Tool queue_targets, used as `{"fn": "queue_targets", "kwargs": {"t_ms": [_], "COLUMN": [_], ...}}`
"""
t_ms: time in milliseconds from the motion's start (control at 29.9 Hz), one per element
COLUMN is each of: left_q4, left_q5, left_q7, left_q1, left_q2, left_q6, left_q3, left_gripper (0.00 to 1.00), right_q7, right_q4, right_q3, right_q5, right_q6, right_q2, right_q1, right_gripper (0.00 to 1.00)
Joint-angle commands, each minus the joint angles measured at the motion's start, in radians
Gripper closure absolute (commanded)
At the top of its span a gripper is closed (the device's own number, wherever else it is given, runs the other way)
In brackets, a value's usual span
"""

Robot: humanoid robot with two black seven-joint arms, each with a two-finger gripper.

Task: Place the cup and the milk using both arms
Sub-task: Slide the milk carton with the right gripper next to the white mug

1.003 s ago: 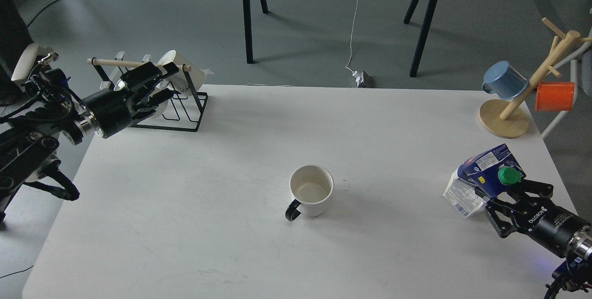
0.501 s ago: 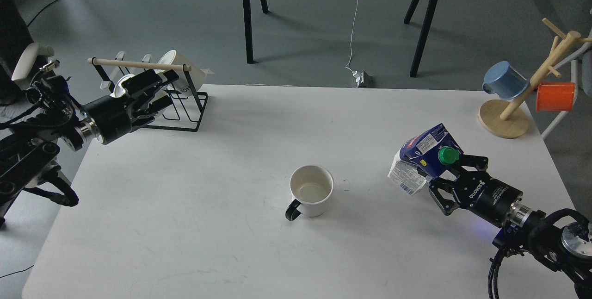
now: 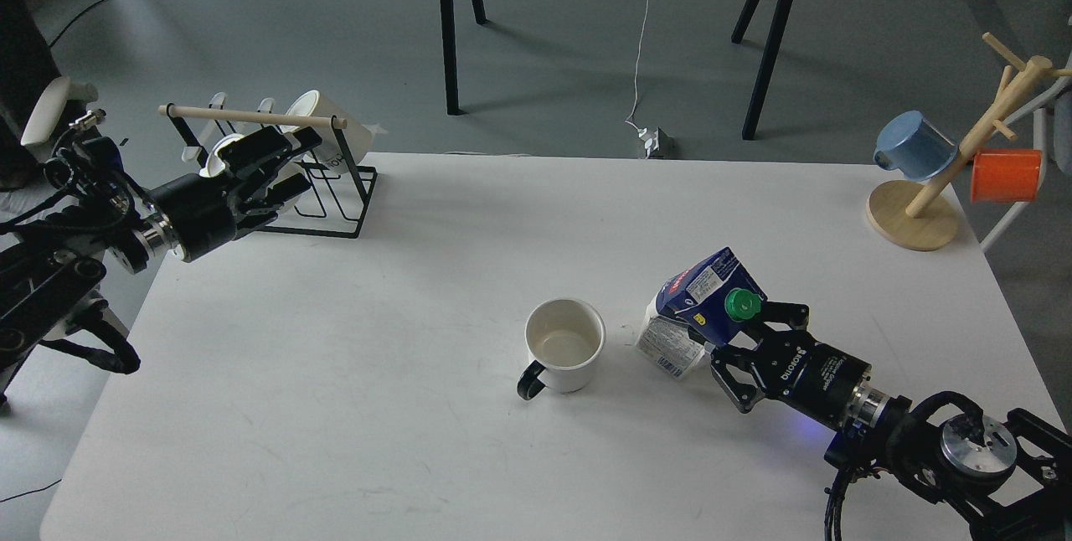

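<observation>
The cup [image 3: 564, 344], a squat white mug with a black loop handle, stands upright near the middle of the white table [image 3: 419, 457], handle toward the front left. The milk [image 3: 699, 306], a dark blue and white carton with a green cap, is tilted just right of the cup. My right gripper [image 3: 708, 338] is shut on the milk from the right. My left gripper [image 3: 280, 160] is at the far left in front of the black wire rack, holding nothing, its fingers a little apart.
A black wire rack [image 3: 322, 189] with a wooden bar holds white mugs at the back left. A wooden mug tree [image 3: 930, 198] with a blue cup [image 3: 913, 143] and an orange cup [image 3: 1005, 175] stands at the back right.
My right gripper has carried the milk leftward across the table, from the right edge to just beside the cup. My left arm has drawn back slightly.
</observation>
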State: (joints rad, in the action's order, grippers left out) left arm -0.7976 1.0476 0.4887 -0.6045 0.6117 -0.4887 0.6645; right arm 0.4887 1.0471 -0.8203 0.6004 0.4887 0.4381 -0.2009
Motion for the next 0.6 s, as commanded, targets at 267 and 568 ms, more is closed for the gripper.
{"fn": "queue_targets", "kwargs": {"t_ms": [267, 568], "left_q4": [0.0, 0.0], "left_q5": [0.0, 0.0], "left_q7": [0.0, 0.0], "left_q1": [0.0, 0.0], "left_q2": [0.005, -0.001], "left_q6": [0.0, 0.0], "left_q3": [0.001, 0.0], "left_gripper": [0.06, 0.06], "right_q7": [0.0, 0.0], "right_q4": [-0.001, -0.001], "right_q3": [0.013, 0.013], "right_q5": [-0.1, -0.102], "right_q6": [0.0, 0.0], "right_q2": [-0.084, -0.082], "right_q1": [-0.012, -0.009], "right_gripper": [0.65, 0.46]}}
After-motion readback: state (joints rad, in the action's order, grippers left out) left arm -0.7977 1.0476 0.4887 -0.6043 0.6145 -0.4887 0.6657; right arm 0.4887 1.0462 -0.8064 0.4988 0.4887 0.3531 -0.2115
